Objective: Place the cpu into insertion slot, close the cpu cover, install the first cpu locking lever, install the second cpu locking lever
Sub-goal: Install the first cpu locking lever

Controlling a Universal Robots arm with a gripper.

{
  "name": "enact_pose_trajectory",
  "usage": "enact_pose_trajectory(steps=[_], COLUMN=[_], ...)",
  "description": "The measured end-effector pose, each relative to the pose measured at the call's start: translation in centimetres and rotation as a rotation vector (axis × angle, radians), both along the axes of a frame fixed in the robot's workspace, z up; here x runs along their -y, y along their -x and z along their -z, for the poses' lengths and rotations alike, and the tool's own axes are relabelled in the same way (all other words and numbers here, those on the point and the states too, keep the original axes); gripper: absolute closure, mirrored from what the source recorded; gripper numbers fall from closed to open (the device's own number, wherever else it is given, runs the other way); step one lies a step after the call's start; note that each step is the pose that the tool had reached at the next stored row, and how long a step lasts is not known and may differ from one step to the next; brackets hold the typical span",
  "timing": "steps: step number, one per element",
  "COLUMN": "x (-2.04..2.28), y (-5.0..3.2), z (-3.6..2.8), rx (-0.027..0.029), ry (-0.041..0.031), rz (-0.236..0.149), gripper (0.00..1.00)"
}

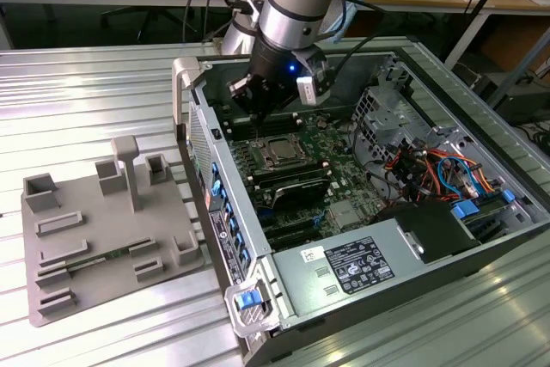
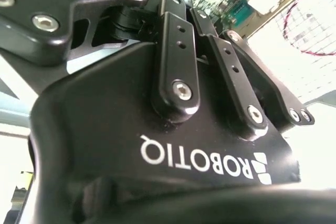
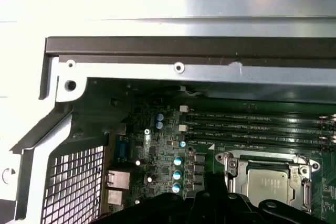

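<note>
The arm reaches steeply down into the open computer case (image 1: pixel 481 238), its fingers (image 1: pixel 258 102) hanging just above the cpu (image 1: pixel 279 154). They are shut on nothing. The cpu (image 3: pixel 266 184) sits in the insertion slot (image 3: pixel 231 167) under the closed cpu cover (image 3: pixel 301 179)

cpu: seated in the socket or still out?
In. The cpu lies flat inside the insertion slot, with the cpu cover framing it; the exterior view agrees.

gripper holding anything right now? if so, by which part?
Nothing. The gripper hovers above the motherboard, just beyond the cpu, which already sits in the insertion slot.
</note>
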State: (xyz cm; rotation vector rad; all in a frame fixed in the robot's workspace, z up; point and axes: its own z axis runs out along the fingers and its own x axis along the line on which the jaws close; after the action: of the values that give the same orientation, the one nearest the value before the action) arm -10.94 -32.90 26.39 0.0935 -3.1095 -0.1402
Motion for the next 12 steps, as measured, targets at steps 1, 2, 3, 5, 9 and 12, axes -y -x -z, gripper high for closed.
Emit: enact_pose_trajectory(steps=[1, 2, 3, 5, 9, 12], x=[-0.42, -0.72, -1.1, -1.63, -1.85, -1.85], y=[0.01, 0.01, 0.01, 0.01, -0.19, -0.64], z=[0.03, 0.04, 0.07, 0.11, 0.19, 0.29], rx=[0.0001, 0.0, 0.0, 0.0001, -0.0003, -0.0013], ry=[-0.0001, 0.0001, 0.0001, 0.0, 0.0, 0.0], rz=[-0.004, -0.007, -0.012, -0.019, -0.03, -0.037], gripper=[0.89, 0.89, 0.89, 0.89, 0.89, 0.89])
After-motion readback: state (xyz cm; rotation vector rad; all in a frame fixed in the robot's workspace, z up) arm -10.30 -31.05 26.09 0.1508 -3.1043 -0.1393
